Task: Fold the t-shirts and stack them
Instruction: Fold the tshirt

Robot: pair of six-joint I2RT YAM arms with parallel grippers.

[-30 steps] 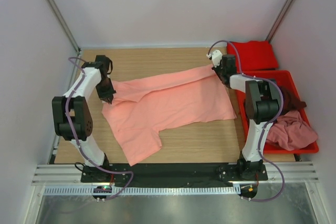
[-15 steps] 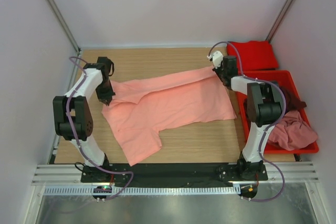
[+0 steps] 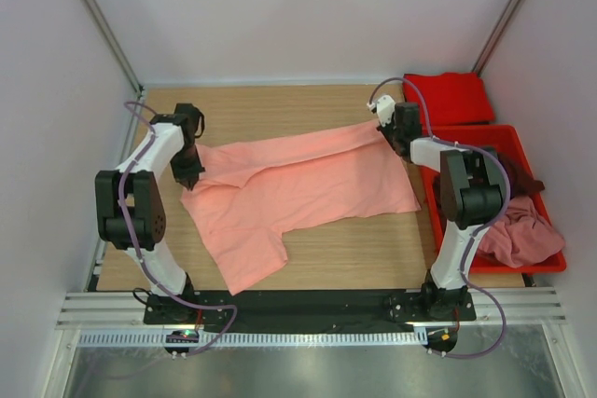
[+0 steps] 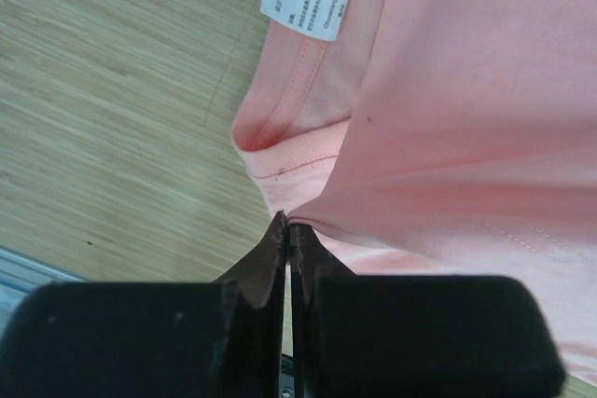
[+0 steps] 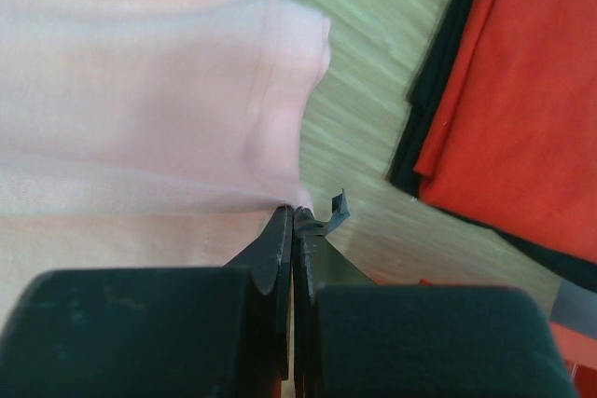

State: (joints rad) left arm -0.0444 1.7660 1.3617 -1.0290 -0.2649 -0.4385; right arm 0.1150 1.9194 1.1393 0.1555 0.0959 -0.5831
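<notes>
Salmon-pink t-shirt (image 3: 308, 184) lies spread over the middle of the wooden bench (image 3: 280, 114), one sleeve trailing toward the black base rail (image 3: 298, 303). The left jaws are pressed together on its edge just beside the collar, and the right jaws are pinched on a hem corner at the opposite end. Over the last second both arms have drawn slightly back toward their bases, leaving the far edge almost unchanged. The cloth is probably being tensioned flat before a first fold. To the right, a red bin (image 3: 546, 266) holds a dusty pink t-shirt (image 3: 513, 235) and a dark maroon t-shirt (image 3: 524, 179). Beyond, in the far right corner, a bright red t-shirt (image 3: 452, 98) lies folded. Plain white walls (image 3: 308, 16) enclose the bench.
</notes>
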